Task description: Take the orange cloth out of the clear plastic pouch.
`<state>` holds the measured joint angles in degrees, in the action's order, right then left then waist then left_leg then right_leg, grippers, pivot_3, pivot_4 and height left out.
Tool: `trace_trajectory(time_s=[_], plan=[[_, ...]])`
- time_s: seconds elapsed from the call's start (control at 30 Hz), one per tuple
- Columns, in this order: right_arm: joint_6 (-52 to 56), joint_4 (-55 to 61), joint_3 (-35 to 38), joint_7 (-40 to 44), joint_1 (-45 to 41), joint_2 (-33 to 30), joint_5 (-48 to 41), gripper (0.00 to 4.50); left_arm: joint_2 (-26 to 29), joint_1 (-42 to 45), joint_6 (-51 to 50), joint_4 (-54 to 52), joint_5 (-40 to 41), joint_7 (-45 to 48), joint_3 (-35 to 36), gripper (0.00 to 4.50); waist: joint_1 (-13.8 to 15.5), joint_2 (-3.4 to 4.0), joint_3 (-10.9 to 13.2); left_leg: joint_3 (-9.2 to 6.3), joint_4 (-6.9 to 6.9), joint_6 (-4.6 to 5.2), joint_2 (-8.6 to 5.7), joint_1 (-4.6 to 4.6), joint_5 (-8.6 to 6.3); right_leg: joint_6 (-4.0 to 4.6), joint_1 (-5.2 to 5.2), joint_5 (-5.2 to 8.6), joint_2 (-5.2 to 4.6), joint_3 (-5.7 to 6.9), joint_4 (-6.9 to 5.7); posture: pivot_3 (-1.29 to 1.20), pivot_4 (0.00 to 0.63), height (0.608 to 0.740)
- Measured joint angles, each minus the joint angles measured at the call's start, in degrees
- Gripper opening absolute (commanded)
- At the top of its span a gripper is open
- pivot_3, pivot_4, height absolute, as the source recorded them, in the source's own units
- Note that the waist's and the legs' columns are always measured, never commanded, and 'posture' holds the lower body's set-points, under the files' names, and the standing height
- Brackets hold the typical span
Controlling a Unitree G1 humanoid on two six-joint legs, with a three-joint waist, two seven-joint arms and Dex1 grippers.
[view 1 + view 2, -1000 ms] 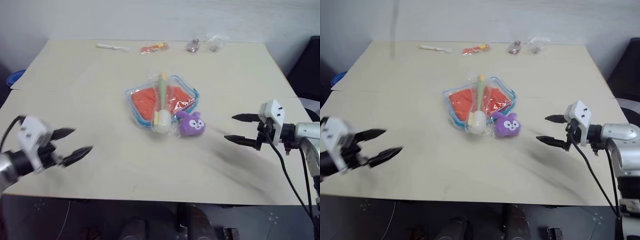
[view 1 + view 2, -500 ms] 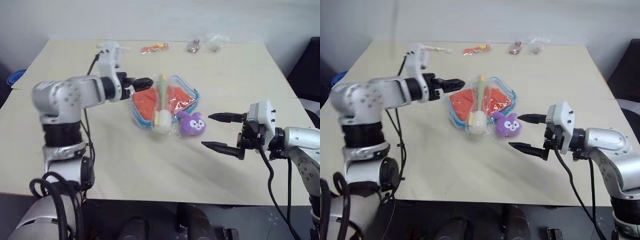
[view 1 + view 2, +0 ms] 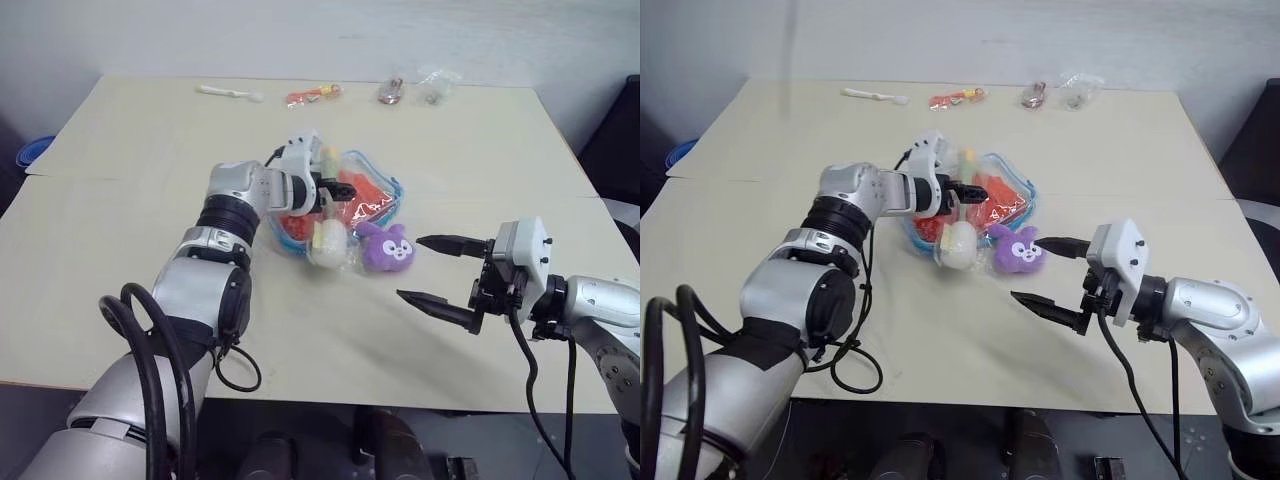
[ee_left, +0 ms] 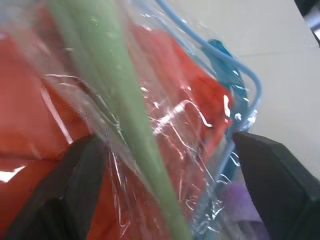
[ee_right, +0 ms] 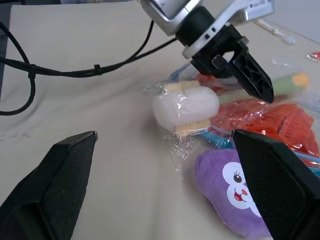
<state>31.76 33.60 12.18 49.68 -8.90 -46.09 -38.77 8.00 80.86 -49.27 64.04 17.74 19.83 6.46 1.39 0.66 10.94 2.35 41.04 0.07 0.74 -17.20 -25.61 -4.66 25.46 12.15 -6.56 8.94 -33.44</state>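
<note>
The pouch (image 3: 345, 200) lies flat mid-desk (image 3: 140, 160) with the cloth (image 3: 368, 190) still sealed inside, so nothing has come out yet. A clear bag holding a green-and-white brush (image 3: 326, 235) lies across the pouch, and a purple bunny (image 3: 384, 248) sits touching its near corner; both crowd the pouch, which probably explains the approach from the far-left side. The left hand (image 3: 962, 191) hovers right over the pouch, fingers parted moderately with the green handle and the orange beneath between them in its wrist view; I can't tell whether it touches the plastic. The right hand (image 3: 438, 272) waits near the bunny, just off the pouch's right corner, fingers spread wide and empty, likely ready to pin or pull one side.
</note>
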Motion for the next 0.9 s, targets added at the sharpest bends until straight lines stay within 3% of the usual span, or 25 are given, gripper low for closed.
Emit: trace_trajectory(time_s=[0.27, 0.5, 0.77, 0.9], plan=[[0.1, 0.9, 0.0, -1.8, 1.3, 0.0, -0.7, 4.5, -0.1, 0.0, -2.2, 0.2, -2.7, 5.2, -1.7, 0.6, 0.0, 0.0, 0.0, 0.0, 0.0, 0.01, 0.01, 0.01, 0.0, 0.0, 0.0, 0.0, 0.0, 0.0, 0.0, 0.0, 0.15, 0.74], [-0.4, -0.2, -2.0, -1.4, -2.0, 0.1, -0.4, 4.5, 4.0, -2.6, -8.9, -7.0, -2.8, 4.3, -0.3, 0.51, -0.6, 0.0, 0.0, 0.0, 0.01, 0.01, 0.06, 0.03, 0.0, 0.0, 0.01, 0.0, 0.01, -0.02, -0.04, 0.0, 0.15, 0.74], [-0.8, -4.2, -7.8, 2.7, -8.3, 1.2, 0.5, 4.5, 13.9, -5.0, -33.5, -36.9, 3.0, -12.2, 27.7, 0.51, -1.4, -0.04, 0.0, -0.1, 0.07, 0.01, 0.06, 0.08, 0.0, 0.0, 0.16, 0.0, -0.05, -0.02, -0.08, 0.0, 0.15, 0.74], [-1.7, -6.9, -10.5, 6.3, -12.7, 1.8, 0.7, 4.5, 24.7, -18.3, -41.9, -51.8, 0.9, -15.2, 33.2, 0.51, -2.6, 0.02, 0.0, -0.12, -0.04, -0.08, 0.1, 0.23, 0.03, 0.03, 0.18, 0.02, 0.03, -0.12, -0.13, 0.0, 0.15, 0.74]])
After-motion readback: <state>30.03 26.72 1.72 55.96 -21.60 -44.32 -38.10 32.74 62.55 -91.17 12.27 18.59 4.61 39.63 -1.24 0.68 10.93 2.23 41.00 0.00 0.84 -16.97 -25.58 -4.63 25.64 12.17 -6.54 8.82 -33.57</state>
